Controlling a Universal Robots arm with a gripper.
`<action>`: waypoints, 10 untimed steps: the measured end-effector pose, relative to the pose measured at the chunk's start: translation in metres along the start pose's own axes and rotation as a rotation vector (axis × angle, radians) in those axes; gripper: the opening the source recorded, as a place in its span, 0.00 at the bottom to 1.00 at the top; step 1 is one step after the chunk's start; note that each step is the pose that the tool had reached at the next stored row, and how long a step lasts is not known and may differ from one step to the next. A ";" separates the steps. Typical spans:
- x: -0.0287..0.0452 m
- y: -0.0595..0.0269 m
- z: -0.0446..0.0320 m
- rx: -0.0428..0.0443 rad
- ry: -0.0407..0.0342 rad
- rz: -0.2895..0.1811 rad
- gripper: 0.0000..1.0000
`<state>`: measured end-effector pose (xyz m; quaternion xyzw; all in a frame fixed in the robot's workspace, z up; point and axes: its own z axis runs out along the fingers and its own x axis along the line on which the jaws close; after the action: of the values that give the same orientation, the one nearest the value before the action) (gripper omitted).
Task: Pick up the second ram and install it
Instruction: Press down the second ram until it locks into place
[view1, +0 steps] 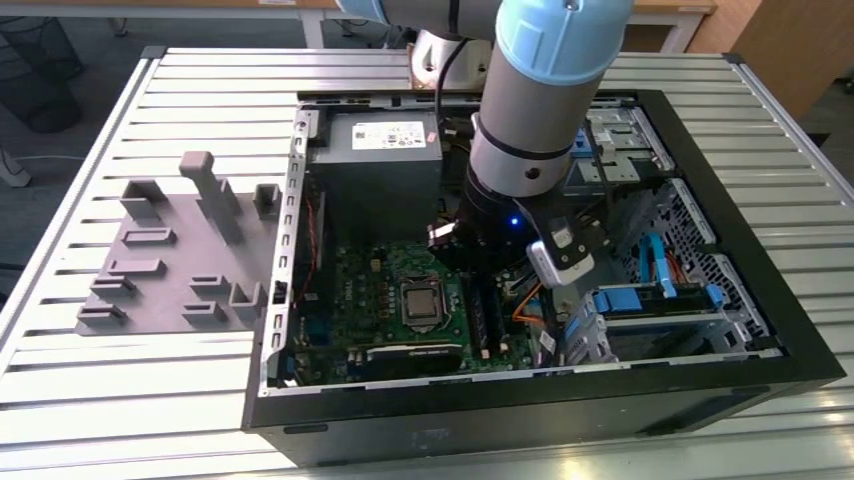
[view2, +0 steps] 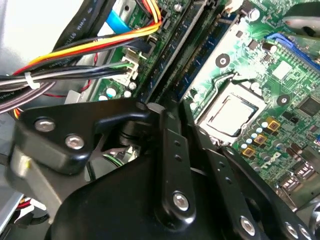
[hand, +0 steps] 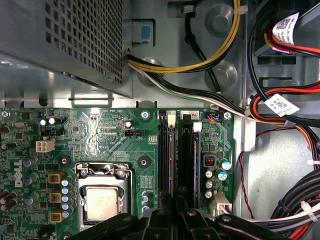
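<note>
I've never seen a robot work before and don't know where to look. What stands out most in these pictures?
A big robot arm with a pale blue joint reaches down into an open black computer case lying on a slatted table. Inside lies a green motherboard with its silvery processor in the middle; the gripper hangs right over the long black memory slots beside it. A grey holder sits on the table at the exterior view's left.

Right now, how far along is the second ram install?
Pickup looks done: the gripper is down over the motherboard's memory slots, and the blue second ram stands in a slot there. Whether it is fully seated, I cannot tell.
</note>
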<state>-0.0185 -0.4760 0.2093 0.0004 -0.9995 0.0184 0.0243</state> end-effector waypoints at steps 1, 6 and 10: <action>0.0000 0.0000 0.0000 -0.0002 0.0000 0.000 0.20; 0.0001 0.0000 -0.0028 -0.0005 0.0003 0.000 0.27; 0.0007 -0.0005 -0.0143 -0.0004 0.0013 0.000 0.27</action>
<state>-0.0185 -0.4759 0.2236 0.0004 -0.9995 0.0182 0.0250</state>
